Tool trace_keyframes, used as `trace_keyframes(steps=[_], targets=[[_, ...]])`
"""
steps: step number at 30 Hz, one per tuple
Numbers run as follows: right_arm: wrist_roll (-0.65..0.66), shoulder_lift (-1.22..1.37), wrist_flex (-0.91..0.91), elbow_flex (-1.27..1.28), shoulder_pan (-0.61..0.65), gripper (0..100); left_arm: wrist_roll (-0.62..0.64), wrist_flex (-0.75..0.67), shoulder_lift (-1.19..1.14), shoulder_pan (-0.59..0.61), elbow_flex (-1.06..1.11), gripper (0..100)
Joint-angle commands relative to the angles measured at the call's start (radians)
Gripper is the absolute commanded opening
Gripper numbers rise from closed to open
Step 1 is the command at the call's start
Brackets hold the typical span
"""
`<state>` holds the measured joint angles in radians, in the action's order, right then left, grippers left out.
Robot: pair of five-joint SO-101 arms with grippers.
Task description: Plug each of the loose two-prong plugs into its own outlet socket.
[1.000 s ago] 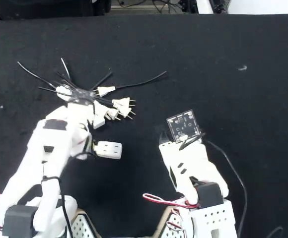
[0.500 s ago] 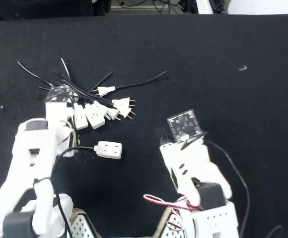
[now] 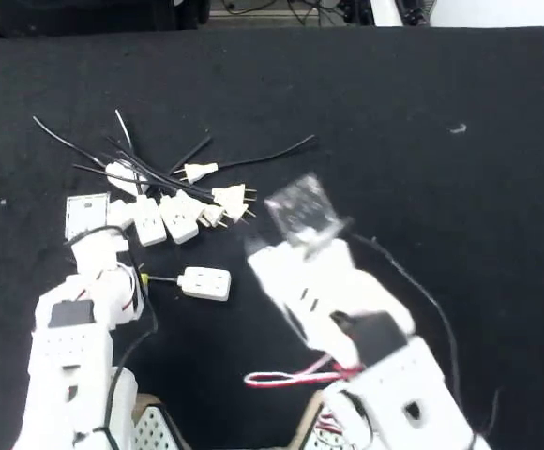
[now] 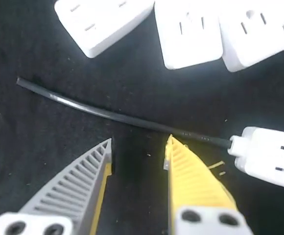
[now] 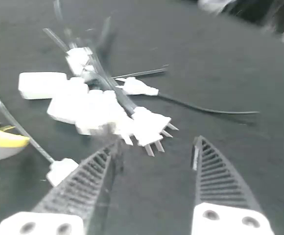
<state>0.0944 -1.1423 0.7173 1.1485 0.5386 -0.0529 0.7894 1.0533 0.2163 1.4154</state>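
Gaping empty, the left gripper (image 4: 138, 147) is held over a cord (image 4: 107, 114). The right gripper (image 5: 155, 144), likewise spread, is seen at four o'clock of the loose plugs (image 3: 231, 199).

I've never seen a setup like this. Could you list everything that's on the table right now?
Cloth: one, black, covering the table.
Socket blocks: several, white, bunched at the table's left.
Lone socket block: one, white, on a black cord, apart from the bunch and nearer the arms.
Two-prong plugs: at least three, white, on the bunch's right side.
Cords: several, black, fanning out from the bunch.
Left tool: one, grey and yellow, open, just short of the lone block's cord.
Right tool: one, grey, open, facing the plugs.
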Motion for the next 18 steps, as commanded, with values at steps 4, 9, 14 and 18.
trace_keyframes(steps=[4, 9, 14, 18], targets=[[-0.063, 0.367, -0.328, -0.125, 0.117, 22.9, 0.017, -0.038, 0.118, 0.012, 0.051, 18], [-0.063, 0.631, -0.439, -0.226, 0.115, 22.9, 0.017, -0.017, 0.129, 0.012, 0.051, 18], [-0.063, 0.905, -0.437, -0.410, 0.112, 22.9, 0.017, -0.017, 0.130, 0.024, 0.053, 18], [-0.063, 1.079, -0.436, -0.522, 0.086, 22.9, 0.021, -0.017, 0.124, 0.113, 0.044, 18]])
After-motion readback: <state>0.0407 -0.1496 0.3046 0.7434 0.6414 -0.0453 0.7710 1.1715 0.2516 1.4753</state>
